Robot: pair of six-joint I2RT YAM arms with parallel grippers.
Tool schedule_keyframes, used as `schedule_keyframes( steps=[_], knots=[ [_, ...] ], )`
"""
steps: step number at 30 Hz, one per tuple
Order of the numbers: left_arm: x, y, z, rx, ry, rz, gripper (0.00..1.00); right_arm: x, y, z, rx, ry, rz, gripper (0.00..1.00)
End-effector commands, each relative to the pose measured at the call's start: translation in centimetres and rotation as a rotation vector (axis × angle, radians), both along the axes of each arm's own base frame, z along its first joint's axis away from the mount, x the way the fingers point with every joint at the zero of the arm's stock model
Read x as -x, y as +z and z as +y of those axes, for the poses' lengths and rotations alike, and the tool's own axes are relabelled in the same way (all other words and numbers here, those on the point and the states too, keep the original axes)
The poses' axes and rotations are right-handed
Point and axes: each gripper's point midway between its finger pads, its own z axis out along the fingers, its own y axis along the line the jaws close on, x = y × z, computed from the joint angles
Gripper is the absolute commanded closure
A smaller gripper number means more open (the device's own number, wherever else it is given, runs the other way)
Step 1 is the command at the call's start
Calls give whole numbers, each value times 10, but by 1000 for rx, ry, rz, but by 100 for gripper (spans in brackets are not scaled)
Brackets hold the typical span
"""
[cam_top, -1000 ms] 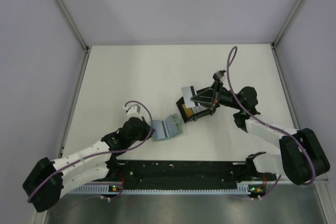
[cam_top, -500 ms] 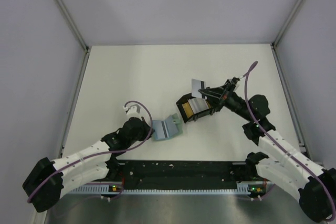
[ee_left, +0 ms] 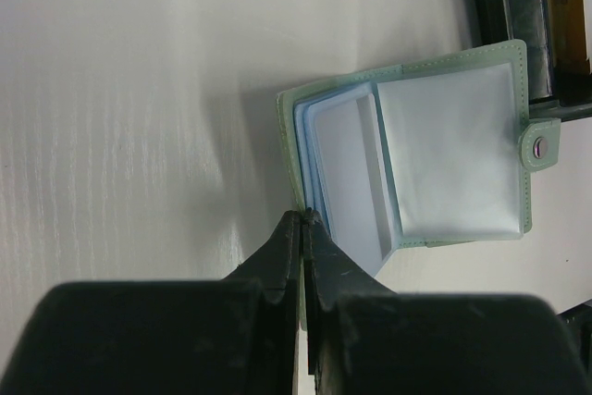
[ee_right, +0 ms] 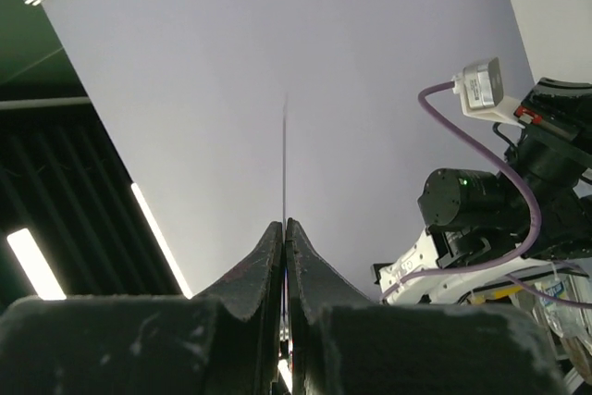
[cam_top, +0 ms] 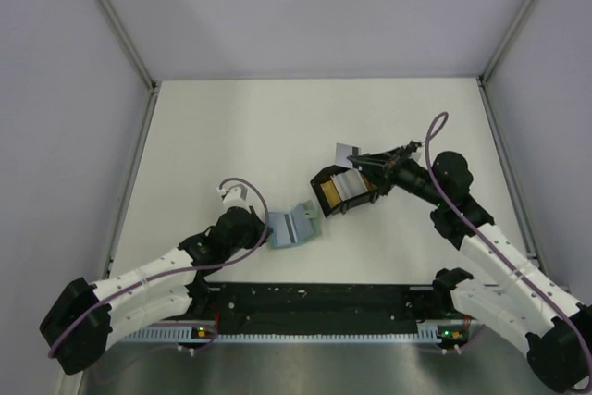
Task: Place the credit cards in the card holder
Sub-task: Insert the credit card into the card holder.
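A: From above, how did things stand?

B: Your left hand (cam_top: 266, 228) was closed on the near-left edge of the card holder (cam_top: 298, 223). The holder lay open on the table (cam_top: 231, 136), just beside the black box (cam_top: 326, 193). Your right hand (cam_top: 361, 162), fingers together, pinched a credit card (cam_top: 346, 149) beyond that box, apart from the holder.

A: The risk there?

B: The carry, I'd judge. The card had to get past the box. If you clipped its rim, the card could have twisted in the pinch or dropped.

A: And the left wrist view?

B: Your left hand (ee_left: 303, 221) gripped only the very edge of the card holder (ee_left: 453, 145), partway along the side of the green cover. With so little held, a push from the card could have pivoted the holder or tugged it free. The pale pockets lay flat, so the card might have skated over them rather than entering a slot.

A: Right wrist?

B: The credit card (ee_right: 284, 154) showed edge-on, a thin line rising from your right hand (ee_right: 283, 226), whose tips were clamped on it. Most of the card stood beyond the grip, so I'd expect it to flex or swivel on contact. I couldn't tell which face pointed where.
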Motion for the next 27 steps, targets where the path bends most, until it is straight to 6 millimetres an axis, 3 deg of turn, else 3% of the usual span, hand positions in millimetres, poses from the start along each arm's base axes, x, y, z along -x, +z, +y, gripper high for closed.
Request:
schedule_keyframes(
  steps=[1,3,5,8,11,15,22,27],
  knots=[
    [-9,17,-6,44,12,-46,100,2,4,0,18,-5,31,100],
    [-9,18,-6,45,12,-49,100,0,6,-1,21,-13,-18,100],
    [-10,21,-7,51,5,-60,100,-3,17,1,49,-25,-187,100],
    [-11,25,-9,52,-7,-78,100,-1,8,16,262,69,-430,100],
    [-13,30,-9,48,-17,-101,100,7,-29,33,475,217,-559,100],
    [-14,34,-8,44,-21,-121,100,13,-99,38,764,335,-559,100],
    [-14,38,-11,58,-31,-121,100,43,-154,75,957,551,-607,100],
    [-11,53,-20,101,-69,-135,100,60,-165,105,985,626,-693,100]
  ],
)
